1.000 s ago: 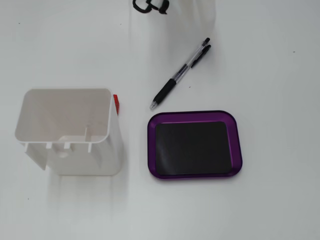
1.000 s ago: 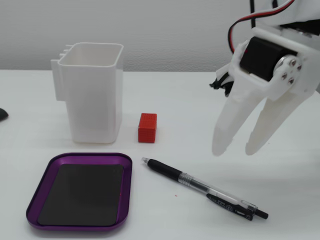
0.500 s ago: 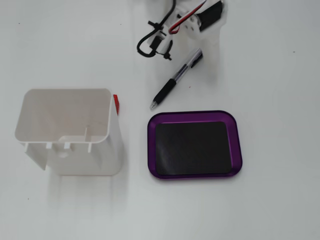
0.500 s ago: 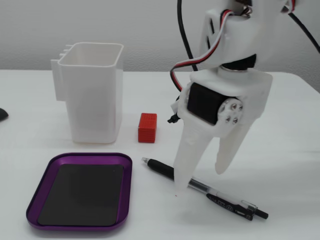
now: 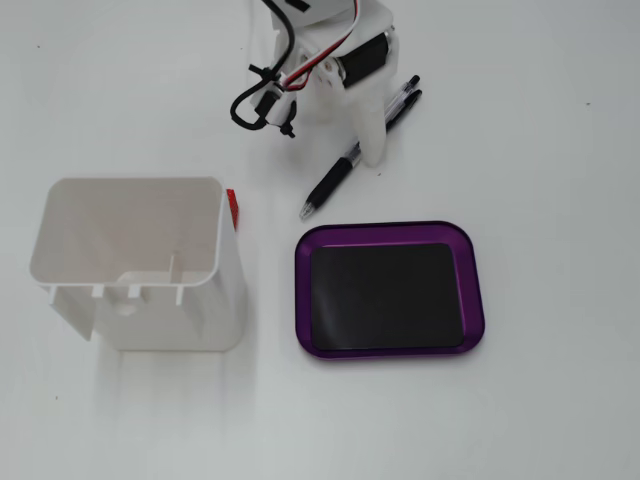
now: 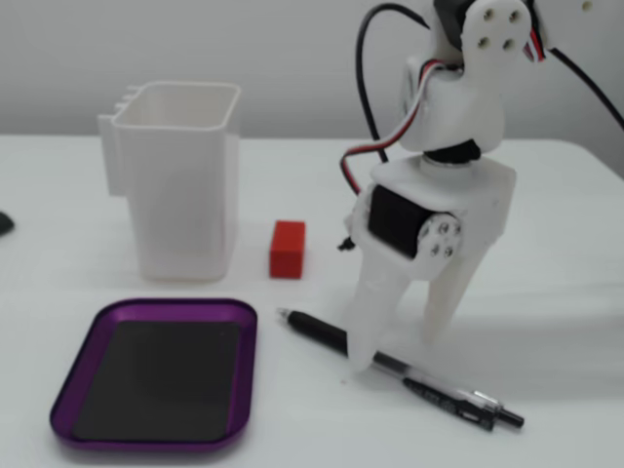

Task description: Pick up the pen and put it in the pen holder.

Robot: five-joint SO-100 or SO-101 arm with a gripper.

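Note:
A black pen (image 5: 328,185) lies flat on the white table, its tip pointing at the purple tray. In the other fixed view the pen (image 6: 317,331) runs from the left middle to the lower right. My white gripper (image 5: 352,140) is open and lowered to the table, with one finger on each side of the pen's middle (image 6: 398,351). The fingers stand apart and do not clamp the pen. The pen holder, a tall white open-topped box (image 5: 230,300), stands upright at the left (image 6: 185,214) and nothing shows inside it.
A purple tray with a black inlay (image 5: 303,290) lies flat beside the holder, close to the pen tip (image 6: 175,304). A small red block (image 5: 232,207) sits near the holder. Black and red cables (image 5: 250,100) hang from the arm.

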